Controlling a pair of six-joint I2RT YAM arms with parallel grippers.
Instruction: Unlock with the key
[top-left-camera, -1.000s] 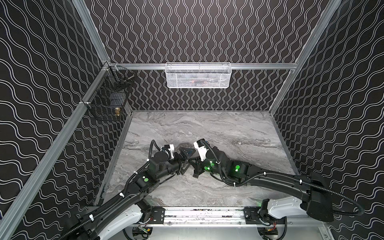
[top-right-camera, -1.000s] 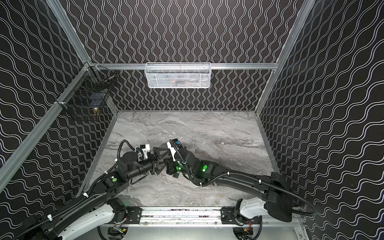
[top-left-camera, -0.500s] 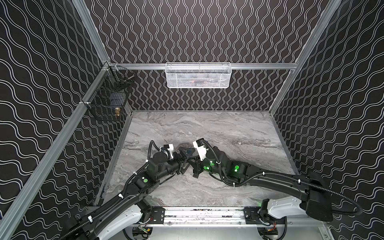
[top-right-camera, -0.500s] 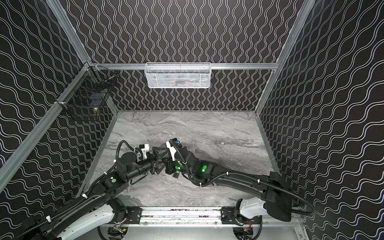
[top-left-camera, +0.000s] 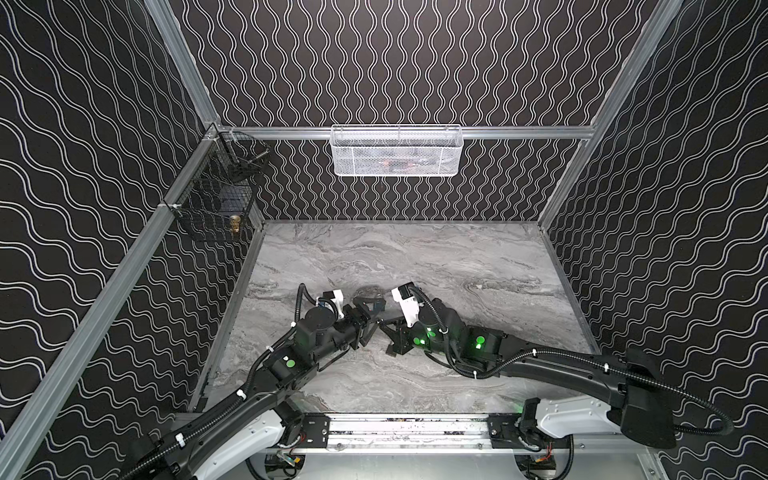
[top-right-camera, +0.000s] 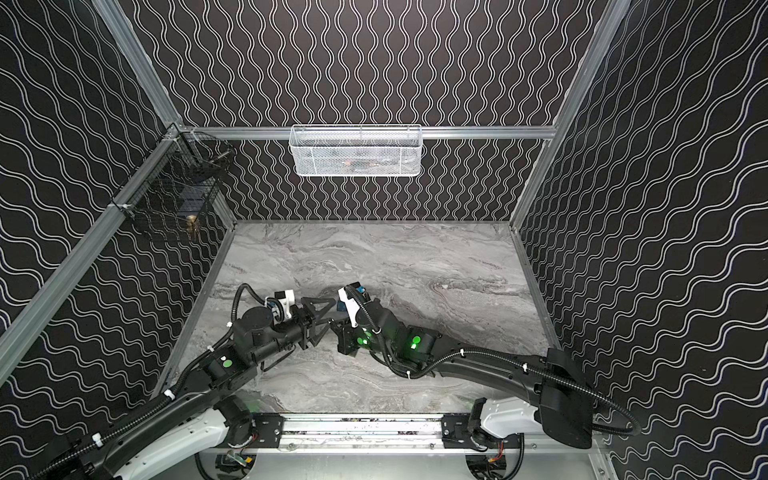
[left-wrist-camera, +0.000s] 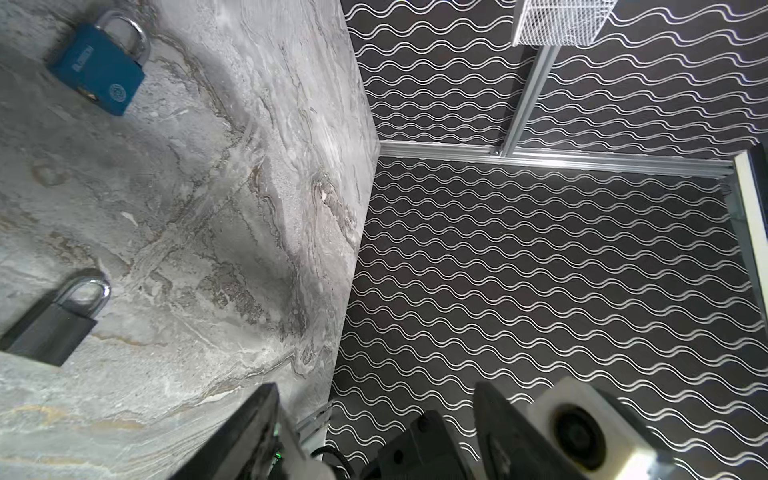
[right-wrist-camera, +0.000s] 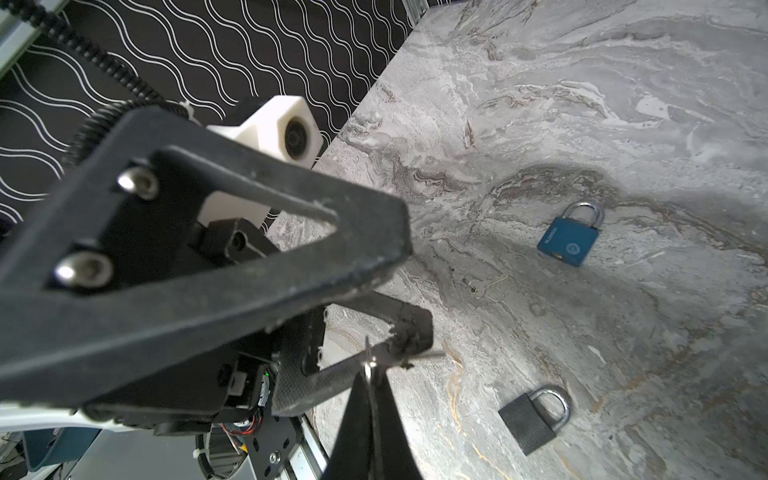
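Bench note, taken standing at the front of the rig.

Right gripper: jaws closed tight, pinching a small silver metal key at their very tips, with the key edge-on between them.

Left gripper: jaws well apart, nothing held. It meets the right gripper tip to tip and its two fingers straddle the key. One finger sits just beside the key (touching or not, I cannot tell). The other finger stands clear of it.

Just past the right gripper's tips, a small pale metal bit lies loose on the grey marble-patterned tabletop. It is too small to identify.

Near those tips, off to one side, a black rectangular padlock with a steel shackle lies flat, shackle toward the back. Farther out from the tips, a blue rectangular padlock also lies flat with its shackle toward the back, well apart from the black one. Neither lock touches a gripper.

Far beyond both grippers, a black wire basket hangs in the left back corner. A white mesh basket hangs on the back rail.
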